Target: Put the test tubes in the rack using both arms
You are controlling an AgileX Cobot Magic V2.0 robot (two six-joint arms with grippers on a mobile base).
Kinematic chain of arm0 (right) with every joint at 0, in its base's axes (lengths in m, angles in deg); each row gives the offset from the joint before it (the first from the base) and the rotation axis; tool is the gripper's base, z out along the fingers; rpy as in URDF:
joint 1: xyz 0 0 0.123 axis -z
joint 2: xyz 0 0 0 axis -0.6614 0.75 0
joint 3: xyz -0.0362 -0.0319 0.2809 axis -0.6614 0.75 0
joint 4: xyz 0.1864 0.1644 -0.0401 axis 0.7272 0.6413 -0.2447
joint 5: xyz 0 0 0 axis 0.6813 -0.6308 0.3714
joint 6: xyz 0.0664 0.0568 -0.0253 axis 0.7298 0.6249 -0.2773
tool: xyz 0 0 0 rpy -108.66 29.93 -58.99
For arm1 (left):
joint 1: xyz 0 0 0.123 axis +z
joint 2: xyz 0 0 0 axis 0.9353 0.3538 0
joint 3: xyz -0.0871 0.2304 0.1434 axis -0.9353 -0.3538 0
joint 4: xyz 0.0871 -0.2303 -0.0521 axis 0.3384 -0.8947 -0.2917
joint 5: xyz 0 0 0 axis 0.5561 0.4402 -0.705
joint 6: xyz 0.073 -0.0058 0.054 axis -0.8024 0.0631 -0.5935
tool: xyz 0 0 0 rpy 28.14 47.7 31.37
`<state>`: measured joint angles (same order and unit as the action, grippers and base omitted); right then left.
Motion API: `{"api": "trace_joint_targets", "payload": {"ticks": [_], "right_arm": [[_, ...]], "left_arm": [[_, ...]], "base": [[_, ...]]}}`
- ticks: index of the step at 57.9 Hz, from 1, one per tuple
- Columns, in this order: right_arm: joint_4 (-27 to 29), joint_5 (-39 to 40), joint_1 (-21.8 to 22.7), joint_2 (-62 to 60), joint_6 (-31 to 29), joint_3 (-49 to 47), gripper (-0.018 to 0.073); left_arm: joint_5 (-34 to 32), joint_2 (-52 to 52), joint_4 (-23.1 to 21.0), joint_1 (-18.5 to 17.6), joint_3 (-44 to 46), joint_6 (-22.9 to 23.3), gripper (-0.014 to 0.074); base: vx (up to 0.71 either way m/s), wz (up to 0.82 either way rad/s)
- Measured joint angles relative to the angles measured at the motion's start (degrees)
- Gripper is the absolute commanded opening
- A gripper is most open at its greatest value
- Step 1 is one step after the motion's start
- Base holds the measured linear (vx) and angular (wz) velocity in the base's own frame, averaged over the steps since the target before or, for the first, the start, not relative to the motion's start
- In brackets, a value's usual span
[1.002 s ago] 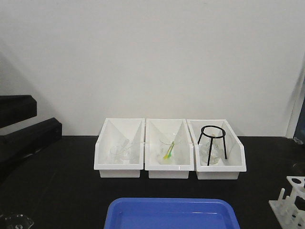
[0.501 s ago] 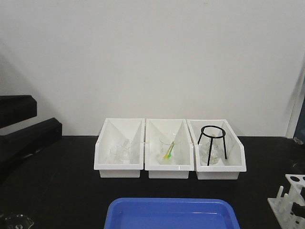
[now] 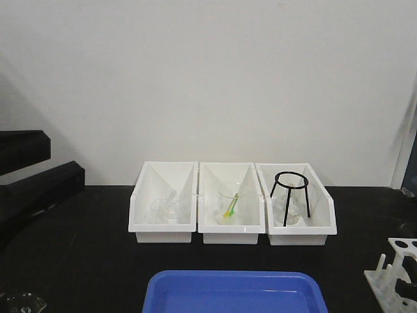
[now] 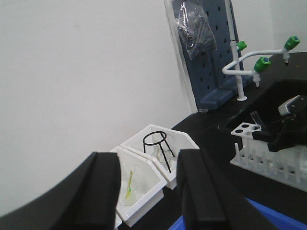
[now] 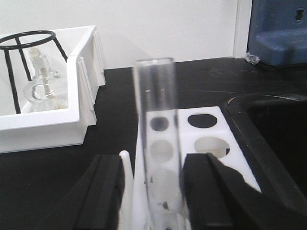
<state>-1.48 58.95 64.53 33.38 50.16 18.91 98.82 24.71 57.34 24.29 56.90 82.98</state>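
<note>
In the right wrist view a clear test tube (image 5: 156, 139) stands upright between the fingers of my right gripper (image 5: 152, 160), over the white rack (image 5: 211, 136). The tube touches the right finger. A gap with a white peg (image 5: 125, 165) shows on its left, so the jaws are open. The left wrist view shows the same rack (image 4: 268, 155), tube (image 4: 254, 118) and right gripper (image 4: 282, 135) at the far right. My left gripper (image 4: 147, 158) is open and holds nothing. In the front view the rack (image 3: 394, 270) sits at the lower right corner.
Three white bins (image 3: 231, 231) line the back: glassware in the left, a beaker with a yellow-green dropper (image 3: 230, 205) in the middle, a black tripod stand (image 3: 290, 195) in the right. A blue tray (image 3: 234, 293) lies in front. A sink and taps (image 4: 259, 62) lie right of the rack.
In the front view the rack has shifted slightly to the left. The bins and the blue tray have not moved.
</note>
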Motion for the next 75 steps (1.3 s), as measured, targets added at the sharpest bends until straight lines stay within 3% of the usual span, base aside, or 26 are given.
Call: {"api": "trace_joint_targets", "payload": {"ticks": [15,29,34,39,45,50,55,65,75], "right_arm": [[0.51,6.90,0.00,-0.76,0.00,0.00,0.0429],[5.51,7.81,0.00,-10.03,0.13,0.00,0.0423],[5.39,7.81,0.00,-14.56,1.02,0.06,0.0383],[3.50,7.49,0.00,-21.05,6.24,0.11,0.0288],[0.08,2.19,0.00,-29.55,14.05,0.11,0.0125],[-3.95,-5.81,0.00,-37.20,19.16,0.17,-0.0015],[-9.09,-14.59,0.00,-44.33,22.64,0.28,-0.0013],[-15.47,-28.81,0.00,-54.30,26.58,0.51,-0.0011],[-20.65,-31.68,0.00,-61.15,29.57,0.53,-0.0008]], "left_arm": [[0.05,0.00,0.00,0.00,0.00,0.06,0.0403],[0.41,0.00,0.00,0.00,0.00,0.06,0.0403],[0.69,0.00,-0.12,0.00,0.00,0.06,0.0401],[1.36,0.00,-0.12,0.00,0.00,0.06,0.0376],[1.92,0.00,-0.23,0.00,0.00,0.06,0.0292],[2.52,0.00,-0.23,0.00,0.00,0.06,0.0148],[3.80,0.00,-0.27,0.00,0.00,0.11,-0.0024],[6.82,0.00,-0.27,0.00,0.00,0.11,-0.0022],[9.68,0.00,-0.27,0.00,0.00,0.11,-0.0020]], "base": [[0.00,0.00],[0.00,0.00],[0.00,0.00],[0.00,0.00],[0.00,0.00],[0.00,0.00],[0.00,0.00],[0.00,0.00],[0.00,0.00]]}}
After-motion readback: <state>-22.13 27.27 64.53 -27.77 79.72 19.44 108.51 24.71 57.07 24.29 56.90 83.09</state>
